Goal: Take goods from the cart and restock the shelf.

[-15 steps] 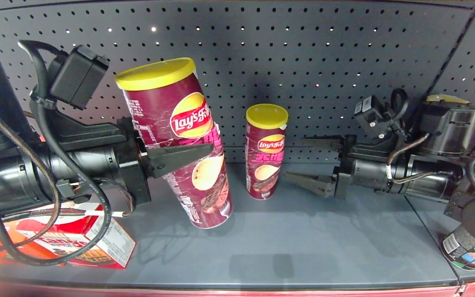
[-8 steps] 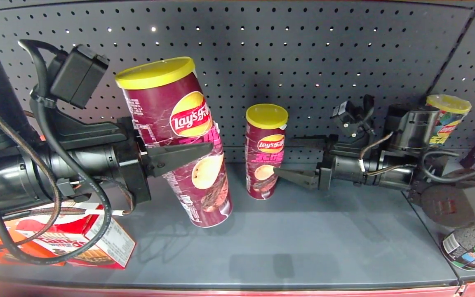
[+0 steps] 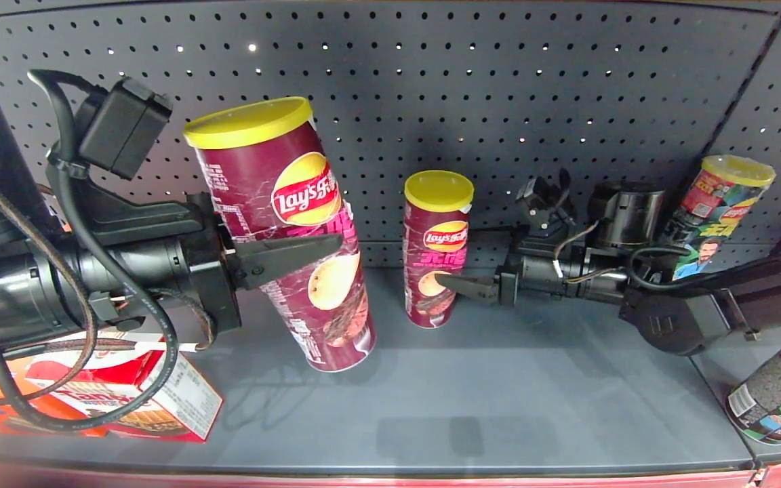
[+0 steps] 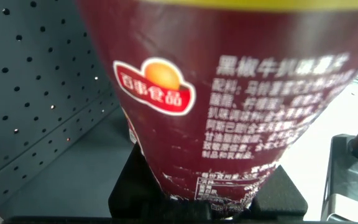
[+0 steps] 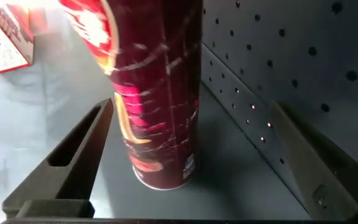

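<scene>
A large maroon chips can (image 3: 289, 224) with a yellow lid leans tilted over the grey shelf (image 3: 499, 407). My left gripper (image 3: 309, 242) is shut on its middle. Its base is at or just above the shelf board; I cannot tell which. The left wrist view shows the can's printed side (image 4: 229, 99) between my left gripper's (image 4: 210, 196) fingers. A smaller can of the same kind (image 3: 436, 251) stands upright near the pegboard. My right gripper (image 3: 457, 257) is open around it, one finger (image 3: 468, 286) in front, the other behind. In the right wrist view the small can (image 5: 160, 118) stands between the spread fingers of my right gripper (image 5: 191, 109).
Red and orange boxes (image 3: 153, 400) lie at the shelf's front left under my left arm. A colourful can (image 3: 719, 203) stands at the back right, and another can (image 3: 773, 400) stands at the front right. The pegboard wall (image 3: 499, 81) closes the back.
My right arm has moved left along the shelf, and its open fingers now straddle the small can. The large can in my left gripper has shifted slightly left.
</scene>
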